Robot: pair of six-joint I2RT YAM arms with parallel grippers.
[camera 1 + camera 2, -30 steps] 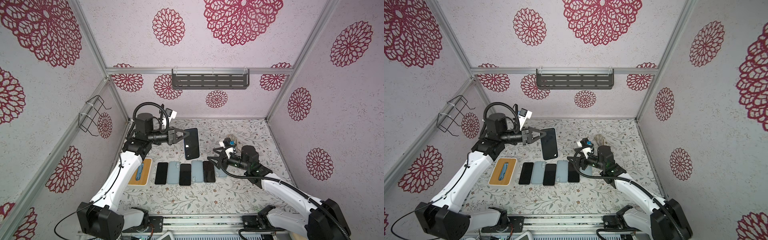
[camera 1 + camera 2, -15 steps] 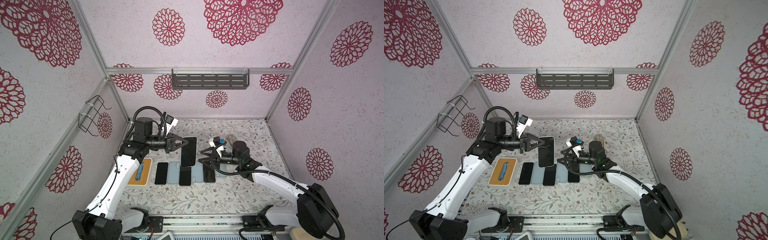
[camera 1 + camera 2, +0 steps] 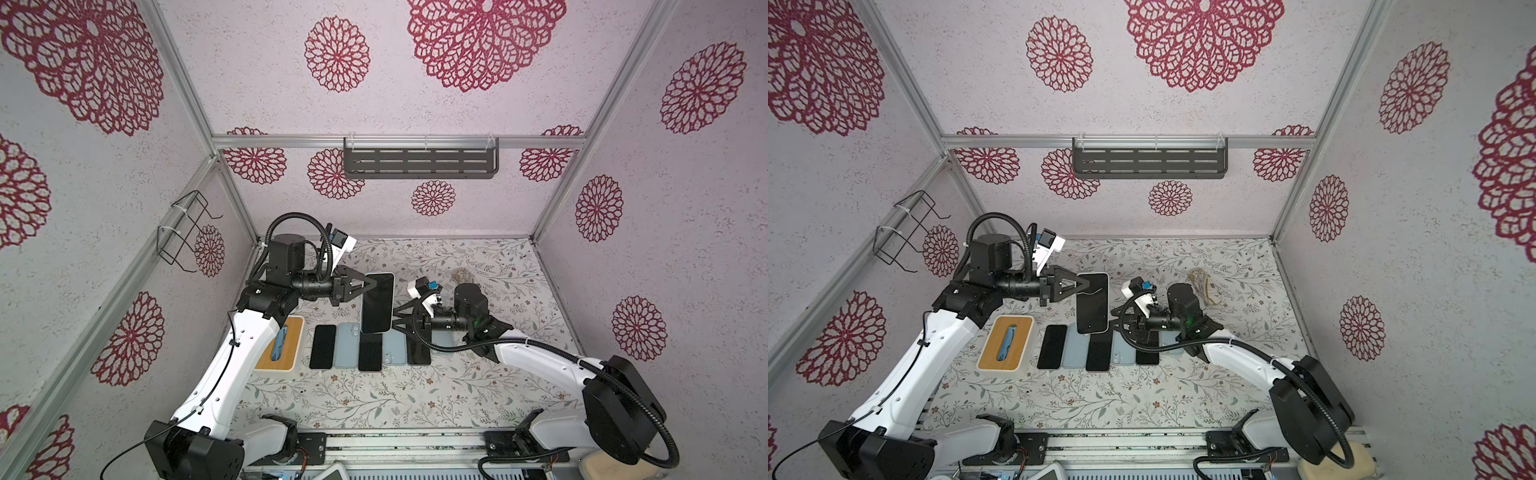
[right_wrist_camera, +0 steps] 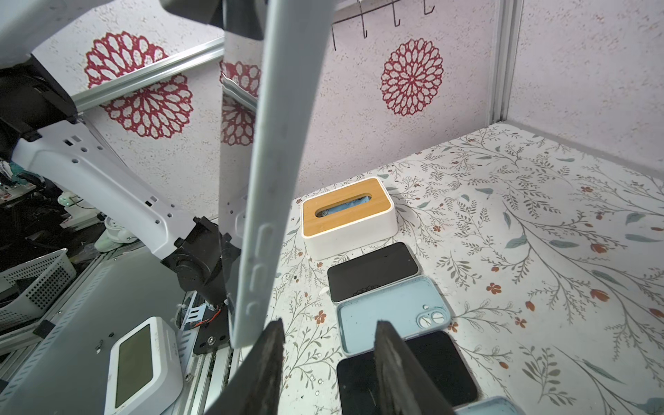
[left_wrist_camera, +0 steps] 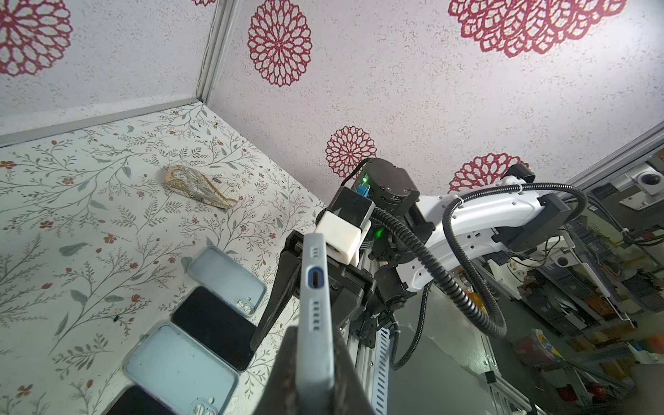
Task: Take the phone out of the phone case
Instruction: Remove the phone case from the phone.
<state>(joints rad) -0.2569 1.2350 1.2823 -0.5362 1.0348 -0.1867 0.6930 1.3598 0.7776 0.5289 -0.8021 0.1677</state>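
Observation:
A phone with a dark screen sits in a light blue phone case and hangs upright in the air above the row of items on the table. My left gripper is shut on its upper left side, across the front and back of the case. From the right, my right gripper stands open at the phone's lower right edge. In the right wrist view the case edge lies just outside one fingertip, with nothing between the fingers.
Below lie three black phones alternating with three empty light blue cases in a row. A wood-topped tissue box stands at their left. A crumpled wrapper lies behind the right arm. A dark shelf hangs on the back wall.
The left arm has brought the cased phone a little away from the back wall. The right gripper has swung left up to the phone's edge, and its jaws have narrowed.

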